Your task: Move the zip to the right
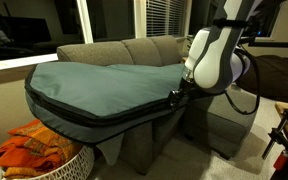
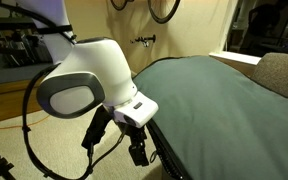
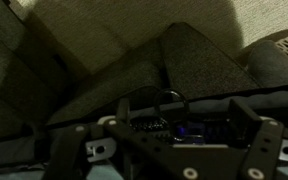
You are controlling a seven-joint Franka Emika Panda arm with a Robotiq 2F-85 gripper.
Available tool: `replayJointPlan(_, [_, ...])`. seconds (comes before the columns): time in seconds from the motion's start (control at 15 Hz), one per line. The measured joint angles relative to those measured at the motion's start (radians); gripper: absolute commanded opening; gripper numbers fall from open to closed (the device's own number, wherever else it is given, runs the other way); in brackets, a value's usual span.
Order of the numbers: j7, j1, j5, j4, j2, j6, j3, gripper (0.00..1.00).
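A large grey-green bag [image 1: 94, 85] lies on a sofa and shows in both exterior views [image 2: 219, 100]. A black zip [image 1: 89, 117] runs along its front edge. My gripper [image 1: 176, 96] is at the end of that edge, low against the zip [image 2: 162, 160], and also shows in an exterior view [image 2: 139, 150]. In the dark wrist view the fingers stand apart around the zip, and the gripper [image 3: 174, 125] looks open. A thin black pull loop [image 3: 149, 100] lies between and just beyond the fingers. I cannot tell whether a finger touches it.
The grey sofa [image 1: 134, 48] carries the bag. A white basket with orange cloth [image 1: 34, 152] stands on the floor below the bag's near corner. A dark cable [image 2: 29, 130] hangs from the arm. A bicycle hangs on the far wall.
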Motion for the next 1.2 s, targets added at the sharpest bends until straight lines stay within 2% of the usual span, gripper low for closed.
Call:
replayJointPlan(0.73, [-0.001,-0.06,-0.006,0.119,0.061,-0.101,0.016,1.0])
replayJointPlan(1.2, [-0.057,-0.184,-0.036,0.143,0.074,-0.101,0.116,1.0])
